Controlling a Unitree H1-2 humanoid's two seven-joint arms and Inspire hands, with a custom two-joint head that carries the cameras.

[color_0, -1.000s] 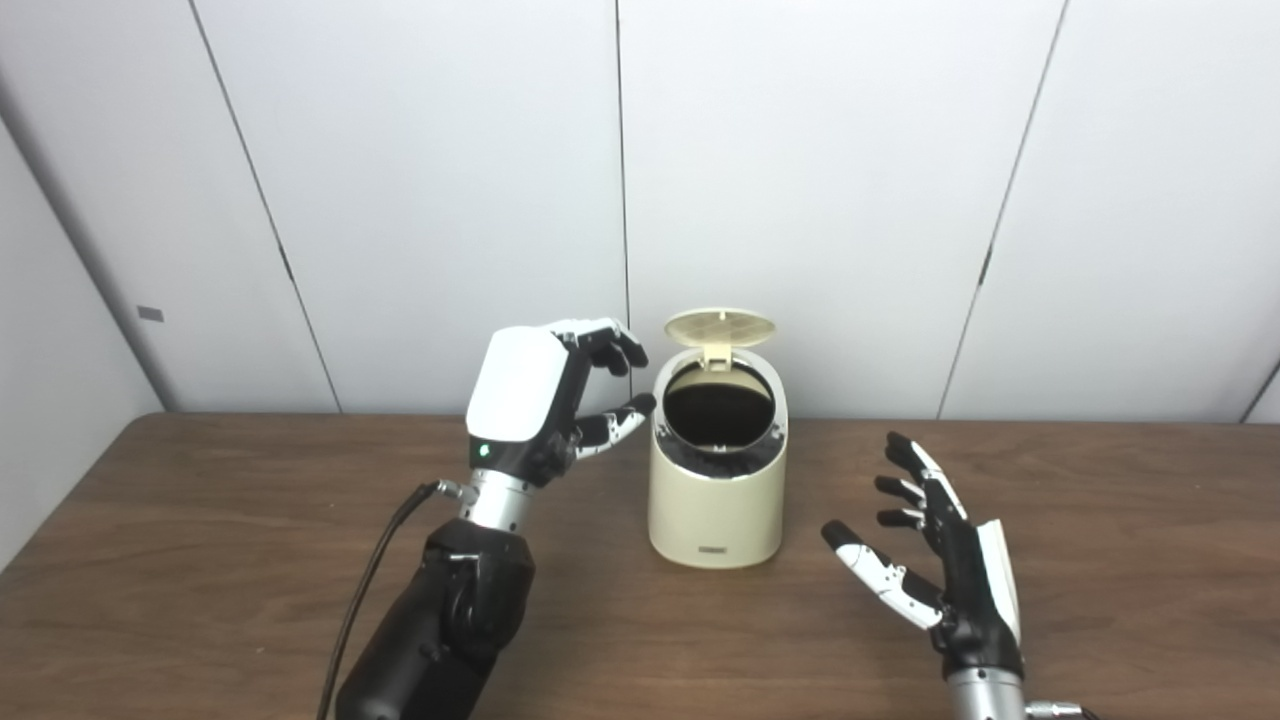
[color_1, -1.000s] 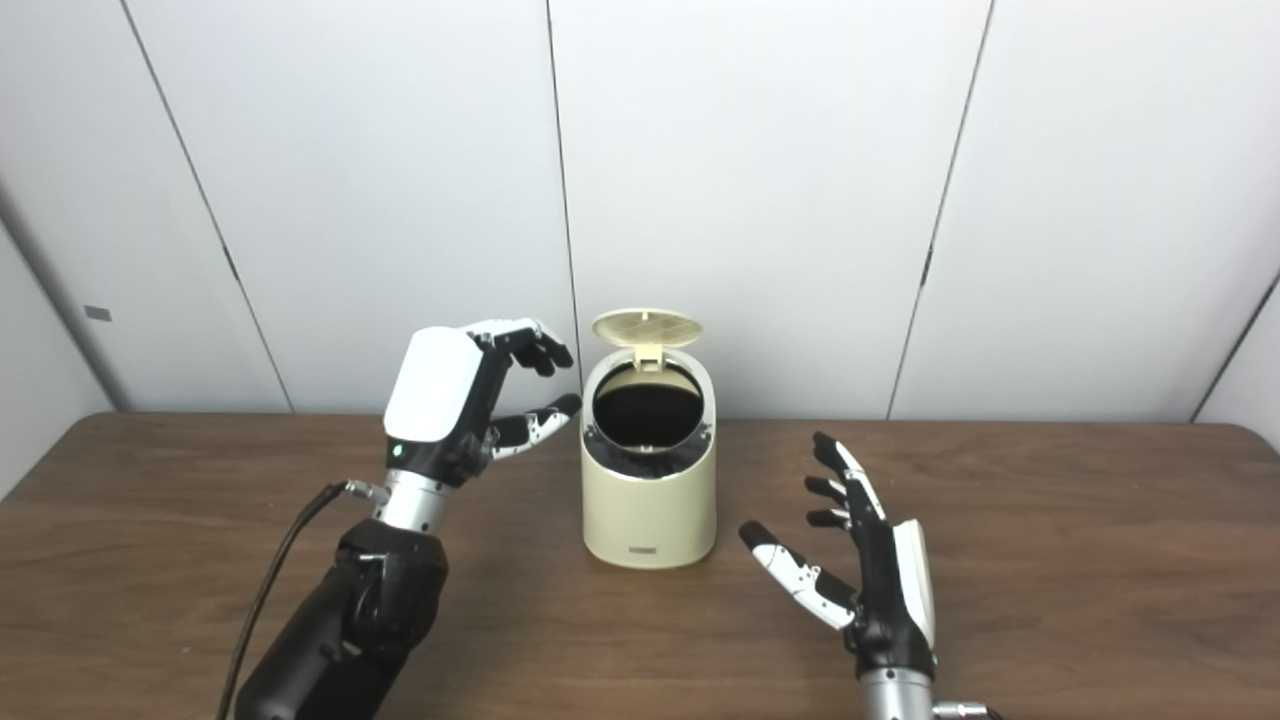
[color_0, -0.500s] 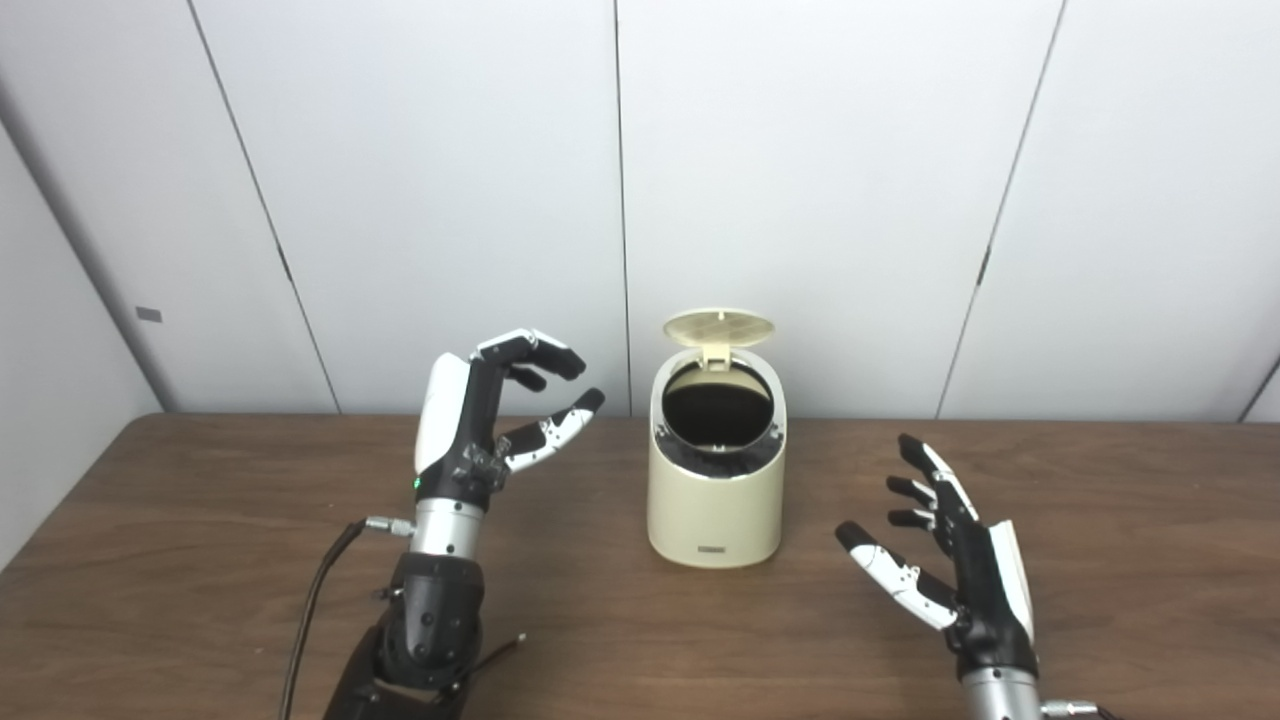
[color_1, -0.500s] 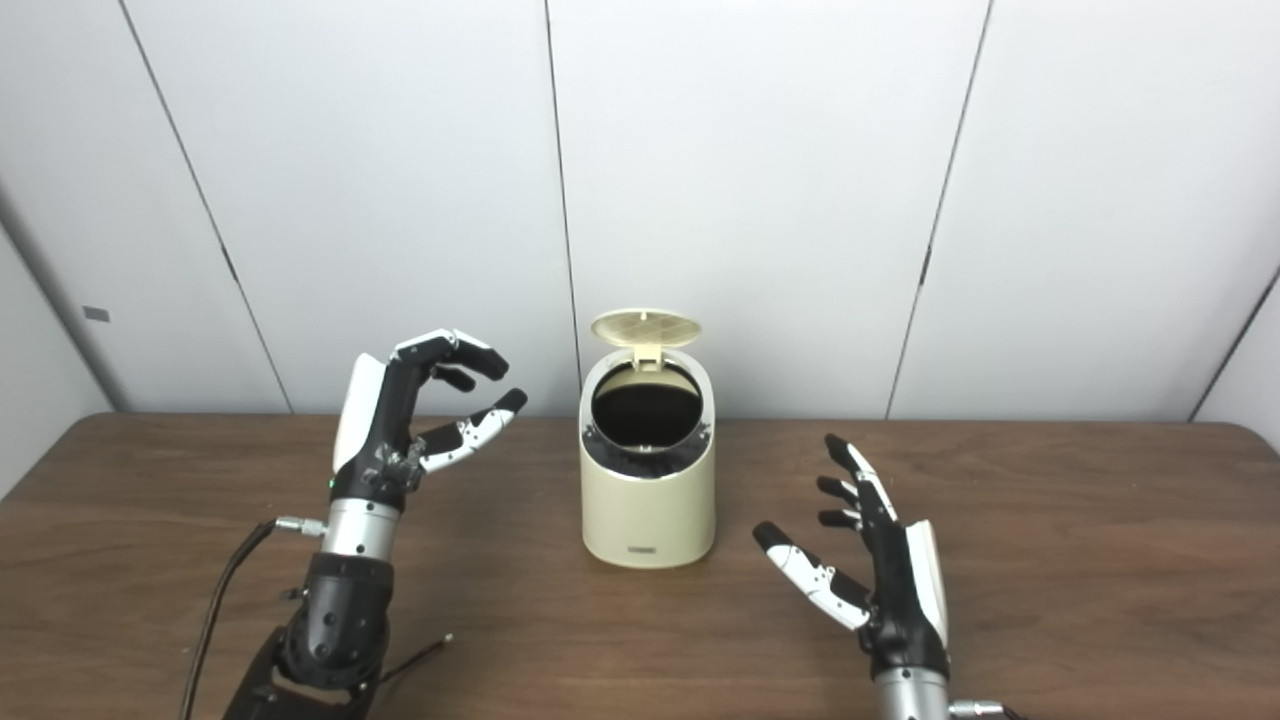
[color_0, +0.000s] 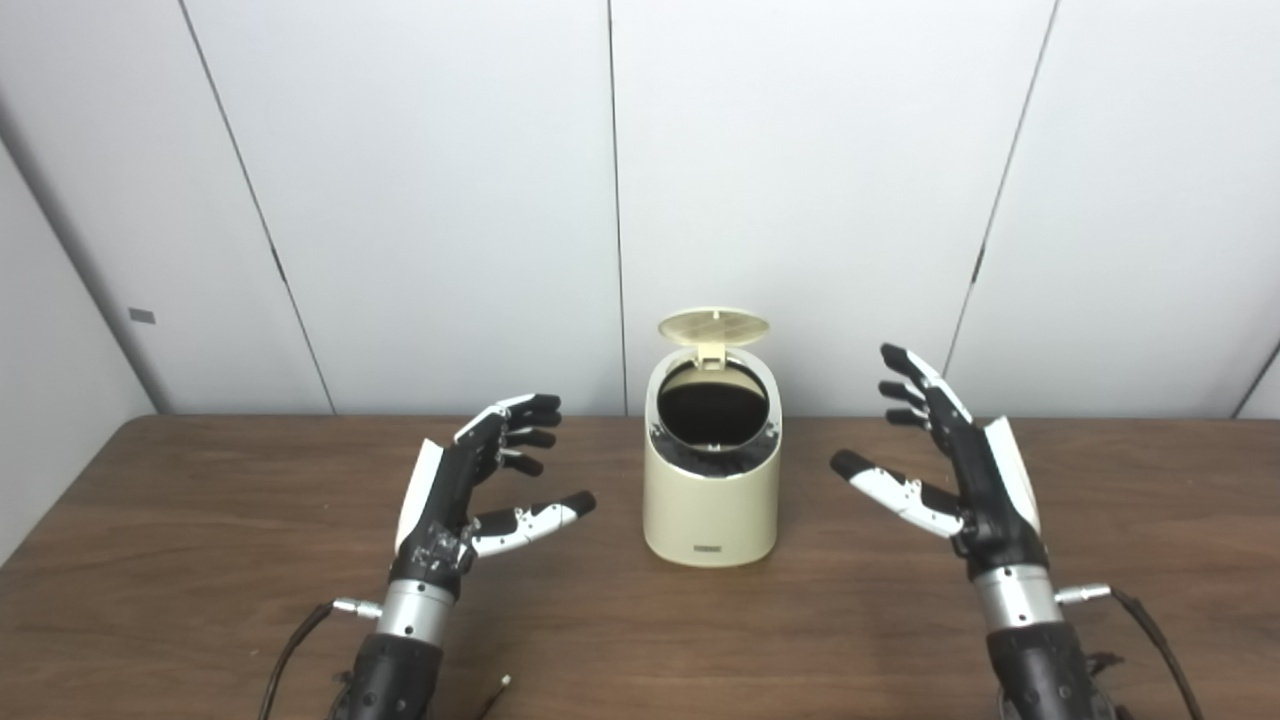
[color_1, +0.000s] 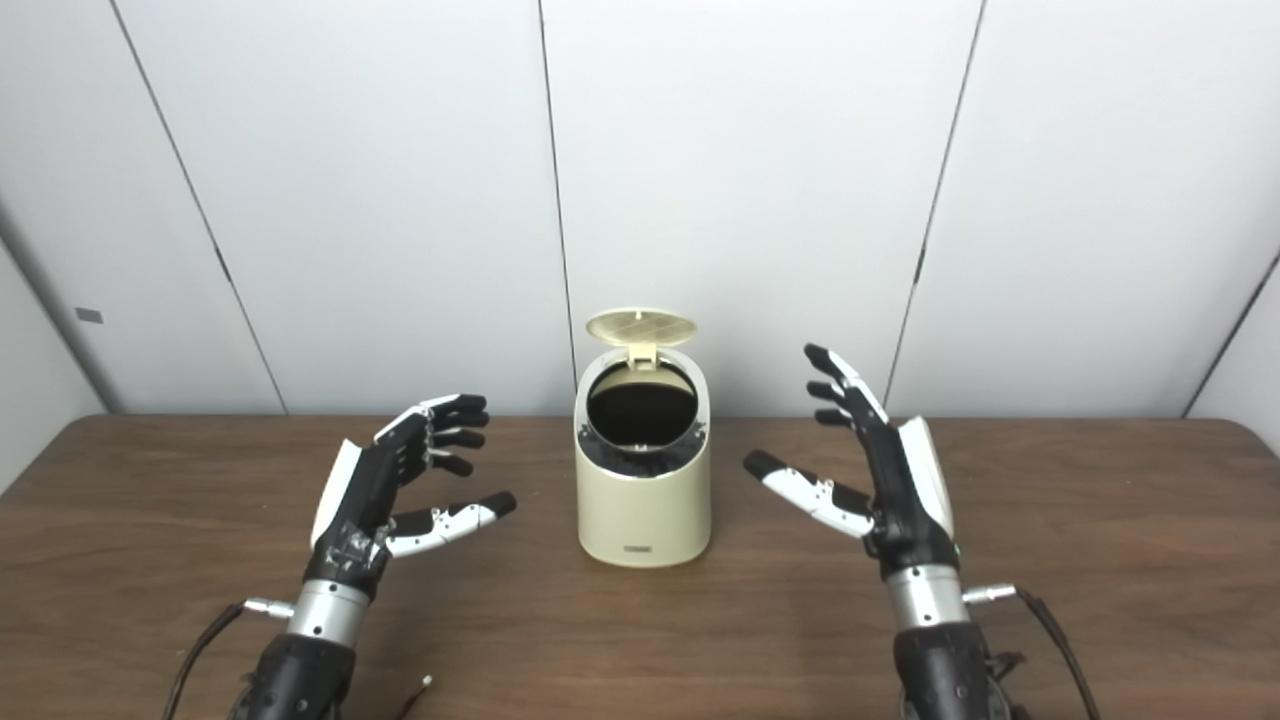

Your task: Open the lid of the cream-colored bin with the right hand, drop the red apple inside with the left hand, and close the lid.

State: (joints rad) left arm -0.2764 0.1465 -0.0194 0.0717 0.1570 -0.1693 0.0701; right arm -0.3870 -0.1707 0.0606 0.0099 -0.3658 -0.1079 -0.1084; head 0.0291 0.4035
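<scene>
The cream-colored bin (color_0: 712, 500) stands on the wooden table (color_0: 200, 560) at the middle, near the back wall. Its lid (color_0: 713, 327) is tipped up and back, and the round mouth shows a dark inside. No apple is in view. My left hand (color_0: 470, 490) is open and empty, low over the table to the left of the bin. My right hand (color_0: 950, 460) is open and empty, raised to the right of the bin at about the height of its mouth. Neither hand touches the bin.
White wall panels (color_0: 800, 200) stand right behind the table's far edge. A black cable (color_0: 290, 650) runs from my left wrist, and another cable (color_0: 1150, 630) from my right wrist.
My left hand has drawn back from the bin's mouth, down and to the left, and its fingers have spread. My right hand has risen from near the table towards the bin.
</scene>
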